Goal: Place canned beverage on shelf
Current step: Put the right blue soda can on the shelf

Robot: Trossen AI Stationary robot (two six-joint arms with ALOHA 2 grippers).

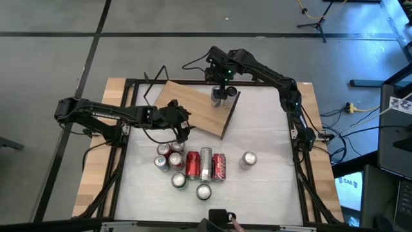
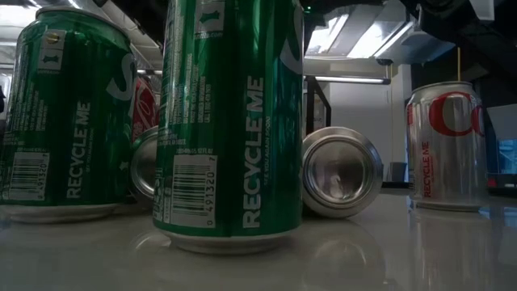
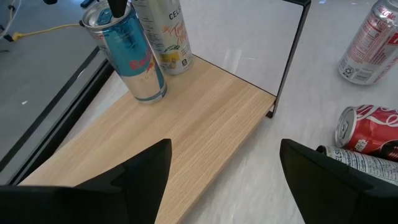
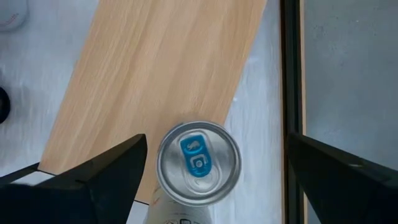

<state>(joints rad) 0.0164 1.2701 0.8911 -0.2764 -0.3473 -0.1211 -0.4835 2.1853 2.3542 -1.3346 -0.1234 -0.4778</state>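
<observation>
Your right gripper (image 4: 205, 177), fingers spread wide, is hovering over a round silver can (image 4: 198, 163) standing on the smooth wooden shelf (image 4: 155, 74); your left gripper (image 3: 224, 177) is gaping empty.

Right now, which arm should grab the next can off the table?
Left, probably. The left claw hangs open beside the can cluster. The right claw is across the table, open over the blue-tabbed can on the shelf.

Blue can (image 3: 134, 59) upright on shelf (image 3: 186, 130) corner.
</observation>
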